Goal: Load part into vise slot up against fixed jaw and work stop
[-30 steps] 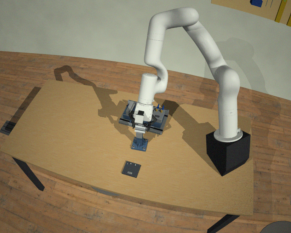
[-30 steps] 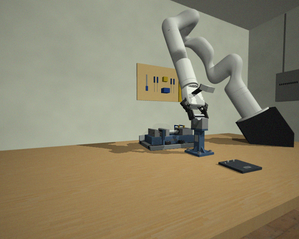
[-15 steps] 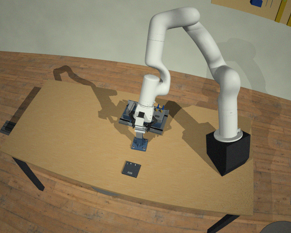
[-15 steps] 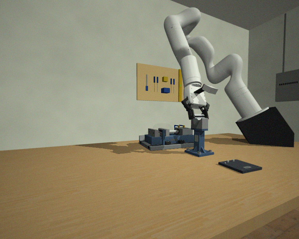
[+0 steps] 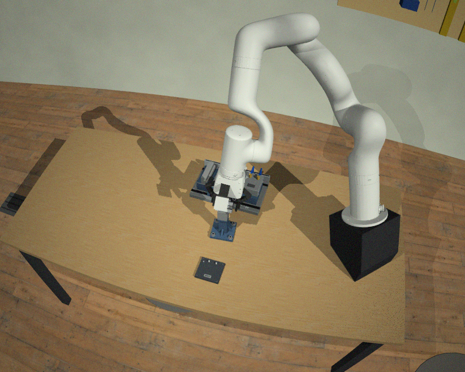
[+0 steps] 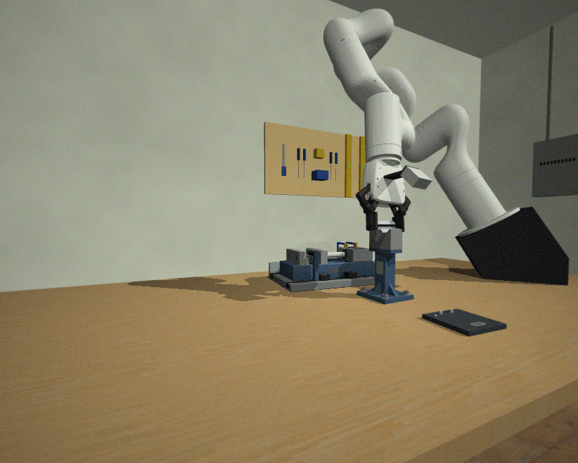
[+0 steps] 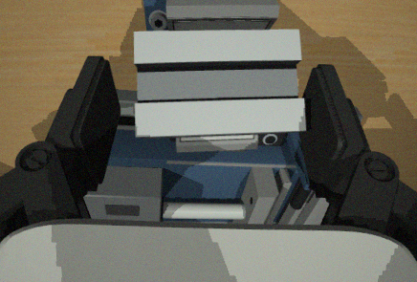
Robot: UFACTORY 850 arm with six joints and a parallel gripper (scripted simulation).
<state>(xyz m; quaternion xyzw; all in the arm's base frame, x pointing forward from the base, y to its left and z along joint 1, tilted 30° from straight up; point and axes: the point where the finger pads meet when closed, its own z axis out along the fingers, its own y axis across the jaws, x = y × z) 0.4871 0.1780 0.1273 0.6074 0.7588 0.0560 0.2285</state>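
Hangs wrist-down over the V-block (image 5: pixel 223 231), at 6 o'clock of the vise (image 6: pixel 299 271) in the top view. Straddles the part (image 7: pixel 216 83) with the gripper (image 7: pixel 212 101) spread close to full width and holding nothing. Shows, in the wrist view, one dark finger (image 7: pixel 96 108) at 9 o'clock of the block and the other at 3 o'clock, each just beside an end face with a sliver of gap, so apparently not touching.

Finds the part resting in the V-block's cradle, not on the infeed plate (image 5: pixel 209 270), which lies flat on the table (image 5: pixel 104 200) at 6 o'clock of the V-block with nothing on it. Presents the milled slot upward: a dark band running 9 to 3 between two pale lands. Probably serves as a regrasp stop, the cradle keeping the block steady and raised while a new hold is taken.

Lines up the fingers across the block's ends, likely so that both long sides stay free and one can seat fully against the fixed jaw. Calls next for closing squarely on the end faces, then lifting straight out of the cradle before swinging toward 12 o'clock. Risks tipping the block in the V if one finger lands first.
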